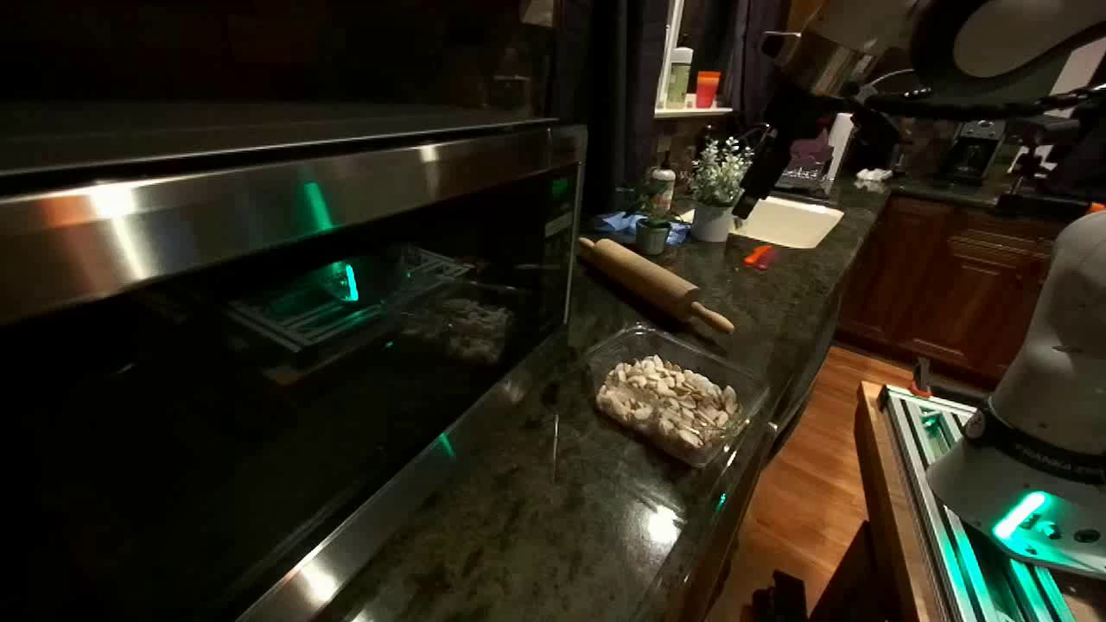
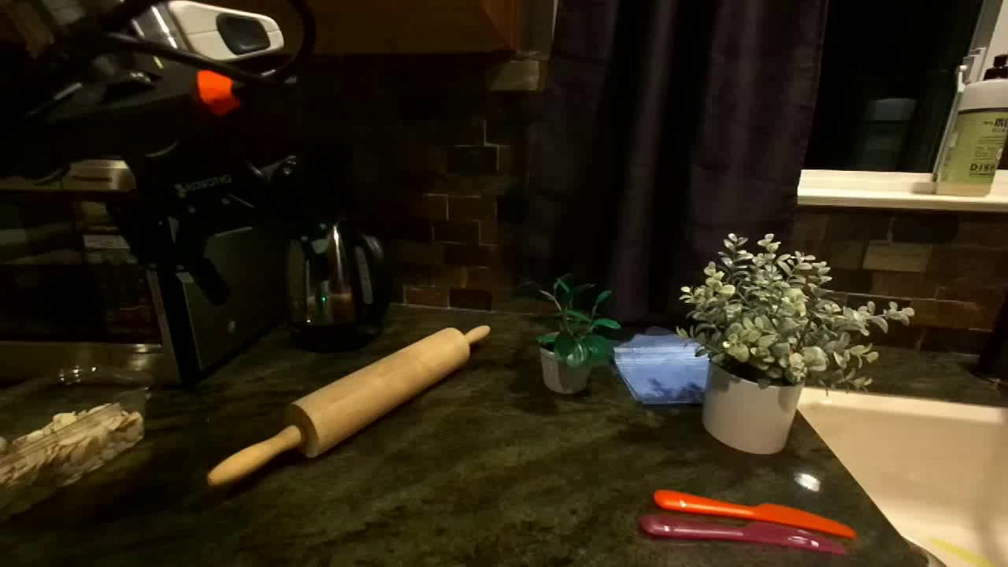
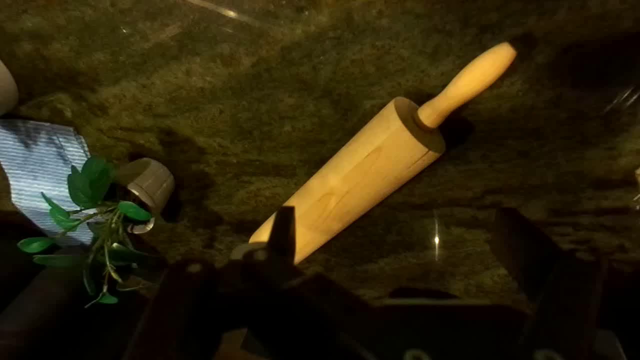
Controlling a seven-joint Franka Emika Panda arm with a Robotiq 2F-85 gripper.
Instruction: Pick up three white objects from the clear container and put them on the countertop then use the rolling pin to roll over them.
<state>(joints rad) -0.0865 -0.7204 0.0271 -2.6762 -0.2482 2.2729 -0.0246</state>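
Rolling pin [image 3: 350,175] on countertop [image 3: 240,100], below the hand [image 3: 397,212]

Rolling pin [image 2: 382,390] on countertop [image 2: 472,488], white objects [image 2: 75,445] in clear container [image 2: 130,398]; orange knife [image 2: 748,511] beside purple knife [image 2: 740,533]

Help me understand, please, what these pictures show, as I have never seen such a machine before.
The machine is a robot arm ending in a two-fingered gripper. Two pictures come from cameras standing outside it; the third is taken from its wrist, looking down. On the dark counter lie a wooden rolling pin, an orange knife and a purple knife. A clear tub of off-white pieces, a small plant and a bigger plant stand there too. The gripper is open and holds nothing.
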